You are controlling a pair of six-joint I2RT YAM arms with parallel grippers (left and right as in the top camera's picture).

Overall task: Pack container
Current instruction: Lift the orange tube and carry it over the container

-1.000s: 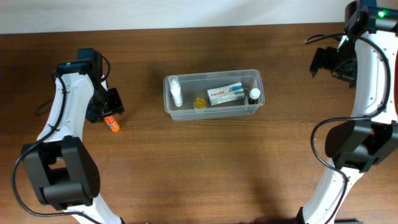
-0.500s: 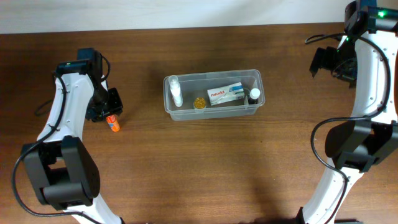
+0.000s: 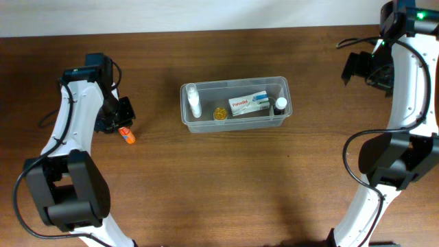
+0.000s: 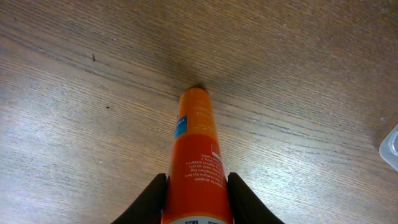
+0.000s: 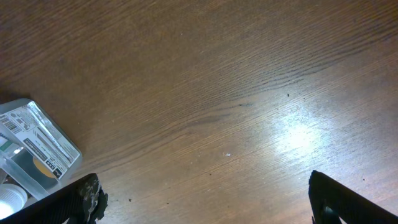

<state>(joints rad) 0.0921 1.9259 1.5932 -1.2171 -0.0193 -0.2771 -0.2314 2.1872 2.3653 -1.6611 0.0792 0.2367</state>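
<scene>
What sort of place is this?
Likely a robot test bench: two arms flank a wooden table, a clear container holds a medicine box, and the left gripper clasps an orange tube.

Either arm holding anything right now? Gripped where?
The left gripper is shut on the orange tube, fingers on either side of its near end; far tip points at the table. The right gripper is open, empty.

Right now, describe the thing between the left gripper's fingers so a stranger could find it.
Start at the clear container in the middle and look left. Between the left gripper fingers lies a small orange tube, the only item outside the container.
</scene>
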